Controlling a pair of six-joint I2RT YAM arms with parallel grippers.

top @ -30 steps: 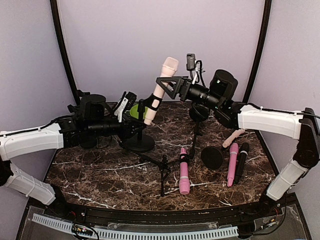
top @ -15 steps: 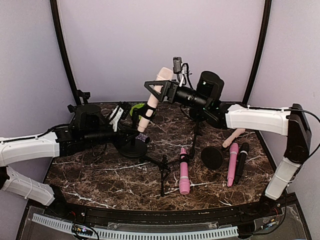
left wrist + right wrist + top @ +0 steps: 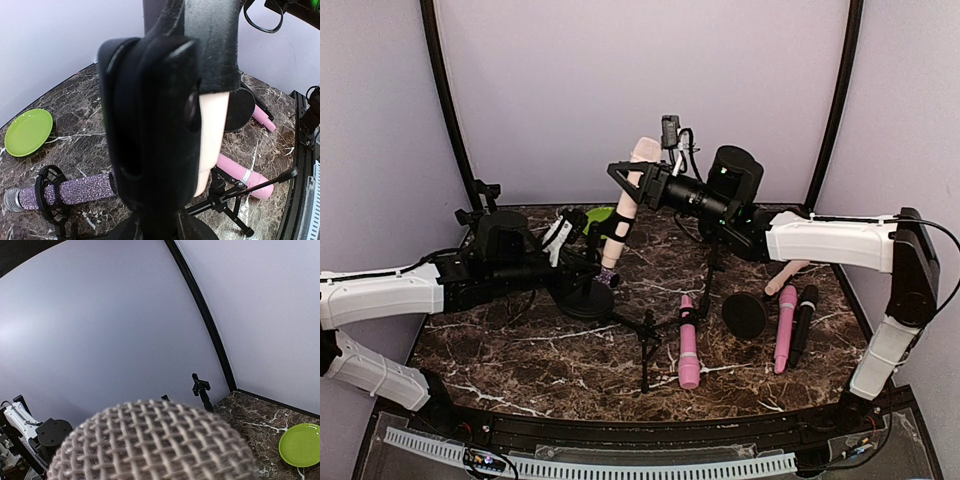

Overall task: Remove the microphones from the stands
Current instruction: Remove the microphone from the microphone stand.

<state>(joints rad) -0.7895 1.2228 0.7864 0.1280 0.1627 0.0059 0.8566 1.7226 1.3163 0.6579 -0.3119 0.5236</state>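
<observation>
Left arm reaching inward over the marble worktop (image 3: 520, 340), its left claw (image 3: 588, 262) at the post of the stand (image 3: 585, 298), well above the round foot. Its fingers are most likely closed on the post (the left wrist view is filled by blurred black parts at close range). A purple glitter microphone (image 3: 75, 190) lies on the worktop in a shock mount, near a green plate (image 3: 28, 132). At centre, the cream microphone (image 3: 624, 205) stands head-up and tilted to the right, its lower body seated in the stand's black clip (image 3: 617, 225), so it is not yet off the stand. The right claw (image 3: 628, 180), reaching in from the right at height, is clamped on the microphone's upper body just below the mesh head, which fills the bottom of the right wrist view. Farther right on the worktop lie a folded tripod (image 3: 645, 335), a pink microphone (image 3: 688, 342), a round black base (image 3: 745, 315), then a second pink microphone (image 3: 786, 328) and a black microphone (image 3: 803, 322) side by side.
</observation>
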